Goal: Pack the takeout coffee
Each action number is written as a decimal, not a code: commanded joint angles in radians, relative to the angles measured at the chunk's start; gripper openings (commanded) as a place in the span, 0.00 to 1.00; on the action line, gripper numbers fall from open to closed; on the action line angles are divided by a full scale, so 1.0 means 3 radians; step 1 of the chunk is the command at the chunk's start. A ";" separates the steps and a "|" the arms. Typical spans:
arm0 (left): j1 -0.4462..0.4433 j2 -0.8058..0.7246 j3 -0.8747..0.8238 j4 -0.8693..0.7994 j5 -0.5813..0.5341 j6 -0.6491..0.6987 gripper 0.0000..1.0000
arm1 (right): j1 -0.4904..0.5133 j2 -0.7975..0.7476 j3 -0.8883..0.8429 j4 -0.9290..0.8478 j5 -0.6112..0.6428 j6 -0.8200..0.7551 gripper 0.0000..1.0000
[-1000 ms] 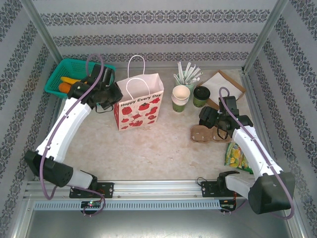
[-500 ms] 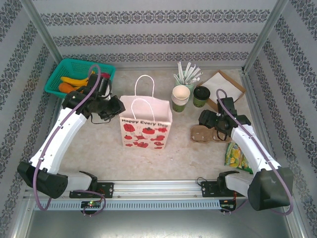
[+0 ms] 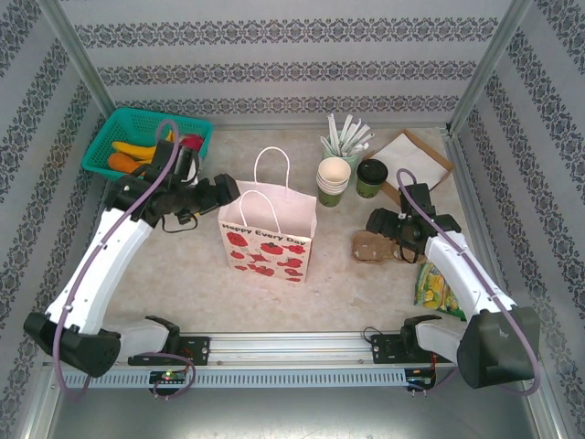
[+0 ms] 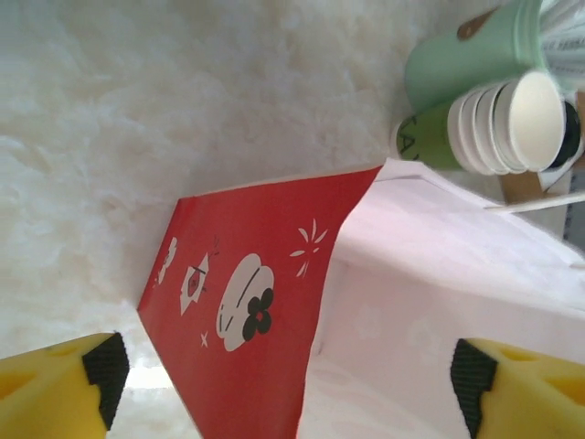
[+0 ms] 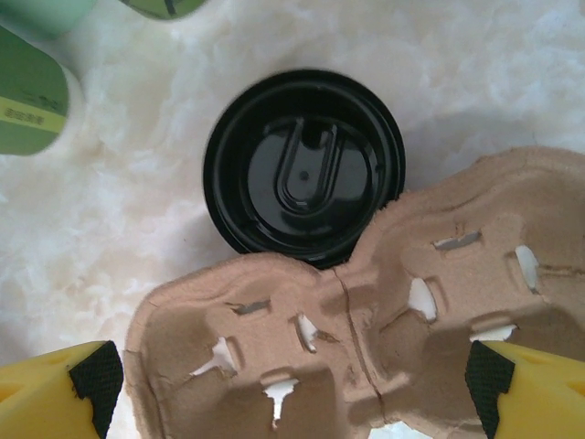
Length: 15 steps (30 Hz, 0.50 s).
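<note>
The white paper bag (image 3: 268, 236) at the centre of the overhead view reads "Happy Every Day" above red flowers. Its side panel, in my left wrist view, is red with white shapes. Lettering on the stack of cups (image 3: 334, 180) is cut off and I cannot read it.

The coffee cup (image 3: 371, 177) stands upright on the counter (image 3: 183, 265), long axis vertical, dark top facing up. It is right of centre toward the back, just right of the stack and outside the bag.

A mint cup (image 4: 462, 59) behind the stack holds white straws (image 3: 347, 135). The green basket (image 3: 137, 112) at upper left holds yellow, orange and red items. What the bag holds I cannot tell.

My left gripper (image 3: 226, 189) is spread wide, gripping nothing, just beside the bag's upper left corner. My right gripper (image 3: 379, 223) is wide open too, over the cardboard cup carrier (image 3: 368, 247). In my right wrist view a round black lid (image 5: 302, 165) shows just above the carrier's edge.
</note>
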 commanded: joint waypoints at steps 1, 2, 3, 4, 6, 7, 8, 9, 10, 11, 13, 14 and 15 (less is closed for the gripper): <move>-0.0007 -0.0249 -0.0190 0.0281 -0.0364 -0.0073 1.00 | -0.0015 0.0182 -0.0063 -0.0222 -0.0206 -0.0177 0.98; -0.0007 -0.0304 -0.0258 0.0359 -0.0439 -0.0124 1.00 | -0.0012 0.0258 -0.0063 -0.0260 -0.0254 -0.0214 0.96; -0.0002 -0.0350 -0.0316 0.0439 -0.0506 -0.0168 1.00 | -0.0011 0.0314 -0.0058 -0.0295 -0.0252 -0.0223 0.93; 0.0000 -0.0396 -0.0392 0.0540 -0.0574 -0.0224 1.00 | -0.0010 0.0380 -0.0049 -0.0336 -0.0216 -0.0233 0.91; -0.0001 -0.0489 -0.0557 0.0752 -0.0653 -0.0383 1.00 | 0.0008 0.0467 -0.0039 -0.0375 -0.0122 -0.0254 0.87; 0.0000 -0.0531 -0.0643 0.0864 -0.0642 -0.0424 1.00 | 0.0031 0.0493 -0.0030 -0.0391 -0.0044 -0.0272 0.86; 0.0000 -0.0570 -0.0737 0.0989 -0.0612 -0.0459 1.00 | 0.0062 0.0514 -0.0016 -0.0407 0.0060 -0.0302 0.85; -0.0001 -0.0598 -0.0798 0.1068 -0.0590 -0.0476 1.00 | 0.0091 0.0530 0.0004 -0.0434 0.0173 -0.0342 0.84; 0.0001 -0.0606 -0.0826 0.1099 -0.0579 -0.0476 1.00 | 0.0107 0.0552 0.0023 -0.0449 0.0251 -0.0400 0.82; 0.0000 -0.0607 -0.0836 0.1093 -0.0581 -0.0472 1.00 | 0.0112 0.0580 0.0038 -0.0450 0.0270 -0.0446 0.80; -0.0003 -0.0600 -0.0826 0.1065 -0.0598 -0.0444 1.00 | 0.0121 0.0646 0.0061 -0.0410 0.0216 -0.0544 0.75; -0.0003 -0.0592 -0.0821 0.1059 -0.0604 -0.0434 1.00 | 0.0139 0.0688 0.0094 -0.0398 0.0214 -0.0591 0.71; 0.0000 -0.0597 -0.0817 0.1063 -0.0604 -0.0426 1.00 | 0.0164 0.0733 0.0140 -0.0405 0.0248 -0.0641 0.68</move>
